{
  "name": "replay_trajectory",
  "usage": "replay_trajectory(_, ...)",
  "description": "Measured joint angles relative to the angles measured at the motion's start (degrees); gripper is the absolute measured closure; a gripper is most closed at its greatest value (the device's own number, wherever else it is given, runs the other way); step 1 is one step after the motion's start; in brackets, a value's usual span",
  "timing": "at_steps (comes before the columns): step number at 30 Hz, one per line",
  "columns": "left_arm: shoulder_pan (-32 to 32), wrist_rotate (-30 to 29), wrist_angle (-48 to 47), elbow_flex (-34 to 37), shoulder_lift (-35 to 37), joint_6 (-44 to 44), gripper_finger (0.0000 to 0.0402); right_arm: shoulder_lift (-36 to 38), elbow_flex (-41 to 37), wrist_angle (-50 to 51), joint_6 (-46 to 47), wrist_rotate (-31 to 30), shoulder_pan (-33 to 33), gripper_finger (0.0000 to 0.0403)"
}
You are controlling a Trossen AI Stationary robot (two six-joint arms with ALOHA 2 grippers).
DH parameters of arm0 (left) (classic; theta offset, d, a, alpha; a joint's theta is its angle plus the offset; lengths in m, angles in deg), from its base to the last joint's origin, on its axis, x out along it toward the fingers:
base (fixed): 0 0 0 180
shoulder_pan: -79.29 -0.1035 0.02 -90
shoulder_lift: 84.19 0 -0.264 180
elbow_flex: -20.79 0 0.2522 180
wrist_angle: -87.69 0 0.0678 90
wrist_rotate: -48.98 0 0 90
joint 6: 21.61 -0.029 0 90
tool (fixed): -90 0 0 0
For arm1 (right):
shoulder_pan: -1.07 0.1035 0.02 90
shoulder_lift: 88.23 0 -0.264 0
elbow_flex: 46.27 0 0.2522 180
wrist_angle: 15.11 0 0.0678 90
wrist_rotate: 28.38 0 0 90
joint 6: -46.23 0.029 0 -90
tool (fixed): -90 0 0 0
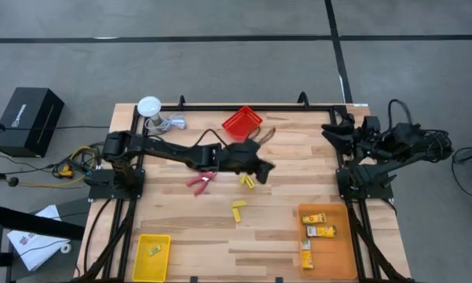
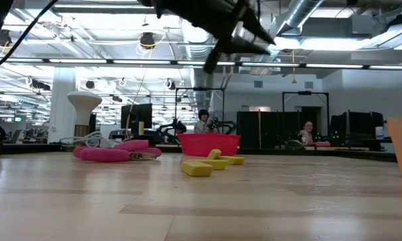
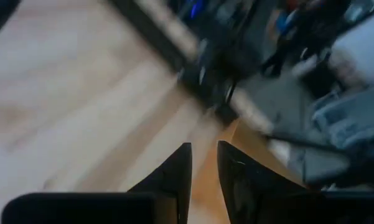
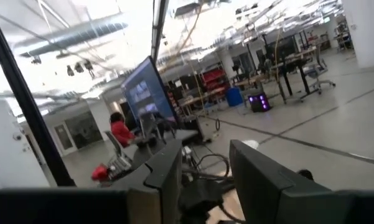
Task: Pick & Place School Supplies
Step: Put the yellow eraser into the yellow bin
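Note:
My left gripper hangs above the middle of the table, its fingers a narrow gap apart with nothing between them. Just below it lie small yellow pieces, with more nearer the front edge. The red-handled pliers lie flat on the wood, left of the gripper. Yellow-orange boxes lie in the orange bin. A small yellow item lies in the yellow bin. My right gripper waits open at the table's far right, empty.
A red bin stands at the far middle, just behind my left gripper. A white round object with a cable sits at the far left corner. Bare wood lies between the yellow bin and the orange bin along the front.

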Motion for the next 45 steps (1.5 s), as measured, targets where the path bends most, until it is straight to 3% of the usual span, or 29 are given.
replay_trajectory(6, -1.45, -9.17, 7.48, 0.00, 2.02, -9.36, 0.0342, 1.32, 1.39, -0.37, -4.10, -0.43, 0.00, 0.0276)
replay_trajectory(12, -3.75, -6.03, 10.26, 0.00, 3.07, -13.09, 0.0353, 2.07, 1.34, 0.19, -4.25, -0.66, 0.02, 0.0276)
replay_trajectory(18, -5.42, -6.99, 9.67, 0.83, 3.17, -14.15, 0.0371, 2.04, 1.32, 0.10, -3.45, -2.10, 0.04, 0.0276)
replay_trajectory(23, -8.21, 3.28, 9.39, 4.03, 3.17, -6.58, 0.0374, 2.11, 1.32, -0.28, -3.35, -3.73, 0.04, 0.0276)
replay_trajectory(26, -9.63, 8.93, 9.30, 6.22, 3.17, -5.74, 0.0356, 2.22, 1.32, -0.54, -3.22, -3.82, 0.02, 0.0276)
replay_trajectory(30, -9.39, 15.20, 8.92, 8.38, 3.17, -5.09, 0.0294, 2.11, 1.32, -0.58, -2.78, -3.92, 0.04, 0.0276)
replay_trajectory(34, -7.71, 17.02, 4.61, 9.06, 3.17, -3.80, 0.0217, 2.13, 1.32, -0.40, -2.76, -4.71, 0.02, 0.0276)
replay_trajectory(37, -6.28, 16.97, -1.14, 9.18, 3.17, -3.91, 0.0183, 2.13, 1.32, -0.12, -2.76, -4.71, 0.02, 0.0276)
replay_trajectory(40, -4.81, 16.93, -4.89, 9.18, 3.17, -3.96, 0.0181, 2.13, 1.32, 0.20, -2.76, -4.70, 0.02, 0.0276)
replay_trajectory(45, -2.69, 14.40, -9.62, 9.18, 3.17, -3.78, 0.0212, 2.15, 1.30, 3.90, -2.74, -4.69, 0.04, 0.0276)
